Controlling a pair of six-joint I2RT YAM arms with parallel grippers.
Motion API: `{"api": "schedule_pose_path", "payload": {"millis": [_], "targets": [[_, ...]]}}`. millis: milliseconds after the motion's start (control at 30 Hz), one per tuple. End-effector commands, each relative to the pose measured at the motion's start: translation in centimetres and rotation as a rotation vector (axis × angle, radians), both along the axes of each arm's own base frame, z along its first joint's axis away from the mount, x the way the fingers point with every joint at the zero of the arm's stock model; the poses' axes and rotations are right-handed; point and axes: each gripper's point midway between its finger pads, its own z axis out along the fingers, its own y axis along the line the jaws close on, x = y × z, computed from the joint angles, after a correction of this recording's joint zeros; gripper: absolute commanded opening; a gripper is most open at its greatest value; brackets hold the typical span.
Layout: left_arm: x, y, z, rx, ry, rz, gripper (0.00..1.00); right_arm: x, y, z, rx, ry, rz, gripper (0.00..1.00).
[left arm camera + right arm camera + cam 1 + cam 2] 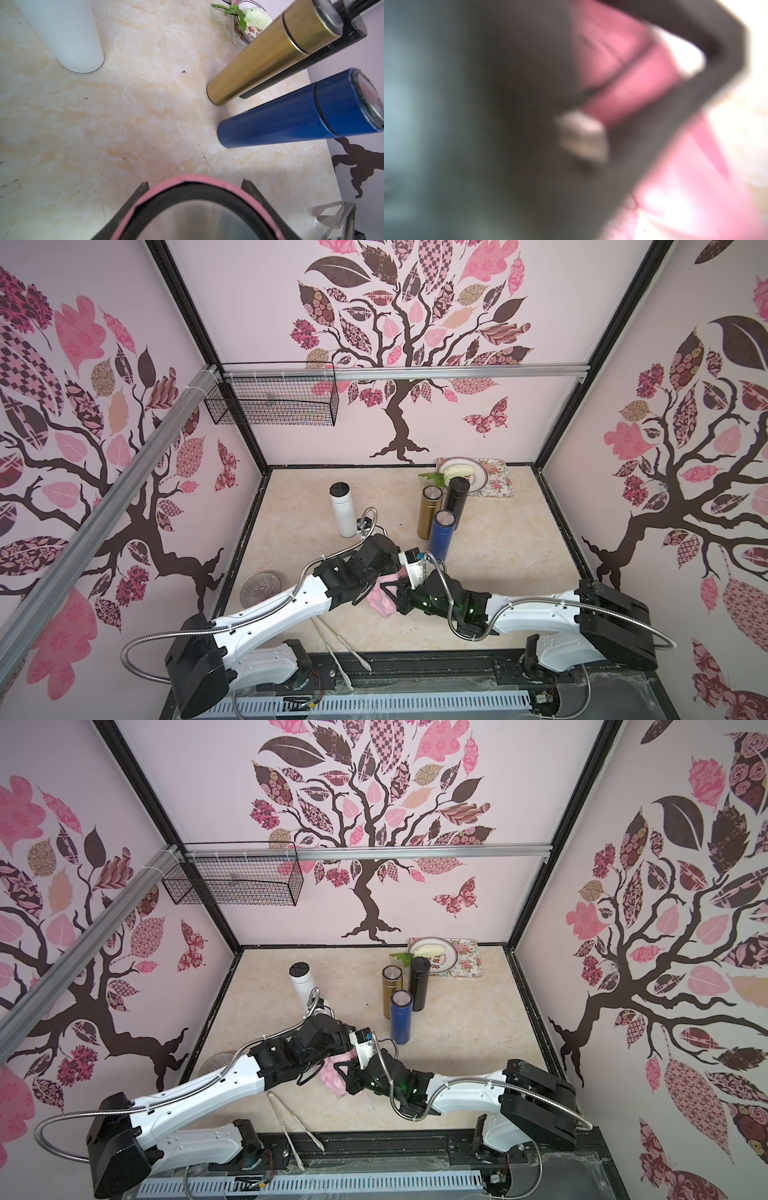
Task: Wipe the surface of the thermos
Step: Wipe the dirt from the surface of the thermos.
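- Step in hand, by judgement: wiping the pink thermos with the pink cloth. Both arms met at the lower centre of both top views, above the table.
- Location of the thermos: in the left wrist view its pink-rimmed end with a steel face filled the bottom centre of the frame. In the top views it lay largely hidden under the arms. Whether it rested on the table could not be told.
- The left gripper was closed onto the thermos body, with one black finger showing at each side of it.
- The right gripper was fully closed and pinching the cloth. The right wrist view was blurred but showed pink fabric against a dark finger.
- Recommendation: press the cloth flat to the wall and stroke along its length. The left arm should hold steady, then turn the thermos between strokes so the whole circumference is covered.
- Caution: the blue thermos stood upright just above and right of the working point, so sweeps should stay clear of it.
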Motion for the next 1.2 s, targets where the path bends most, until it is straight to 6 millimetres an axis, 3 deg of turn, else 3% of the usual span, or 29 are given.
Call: {"api": "schedule_pose_path", "payload": {"millis": [0, 133, 233, 367, 600, 700, 800, 967, 1033, 1167], "targets": [[-1.8, -0.8, 0.5, -0.045, 0.027, -0.072, 0.00, 3.4, -6.5, -7.0, -0.183, 0.094, -0.315, 0.00], [-1.8, -0.8, 0.6, -0.037, 0.024, -0.077, 0.00, 2.4, -9.6, -9.5, -0.233, 0.152, -0.376, 0.00], [-1.7, -1.0, 0.8, -0.029, 0.018, -0.096, 0.00, 2.0, -10.5, -9.3, -0.228, 0.148, -0.376, 0.00], [-1.9, -1.6, 1.4, 0.036, -0.013, -0.198, 0.00, 1.8, -8.2, -5.4, -0.153, 0.078, -0.265, 0.00], [-2.0, -1.8, 2.6, 0.230, -0.079, -0.384, 0.00, -0.1, -2.3, 2.5, 0.080, 0.018, 0.002, 0.00], [-2.0, -1.9, 2.7, 0.237, -0.118, -0.409, 0.00, -0.8, -1.2, 4.2, 0.144, 0.019, 0.060, 0.00], [-2.4, -2.1, 2.7, 0.237, -0.137, -0.455, 0.00, -1.1, -1.3, 2.0, 0.114, 0.072, 0.063, 0.00], [-2.6, -1.5, 2.7, 0.265, -0.175, -0.475, 0.00, -0.6, -5.6, -7.2, -0.087, 0.256, -0.112, 0.00], [-2.5, -1.3, 2.6, 0.286, -0.179, -0.477, 0.00, -0.6, -6.6, -8.1, -0.113, 0.266, -0.140, 0.00], [-2.3, -1.1, 1.9, 0.322, -0.154, -0.471, 0.00, -0.2, -7.4, -7.0, -0.114, 0.229, -0.170, 0.00]]}}
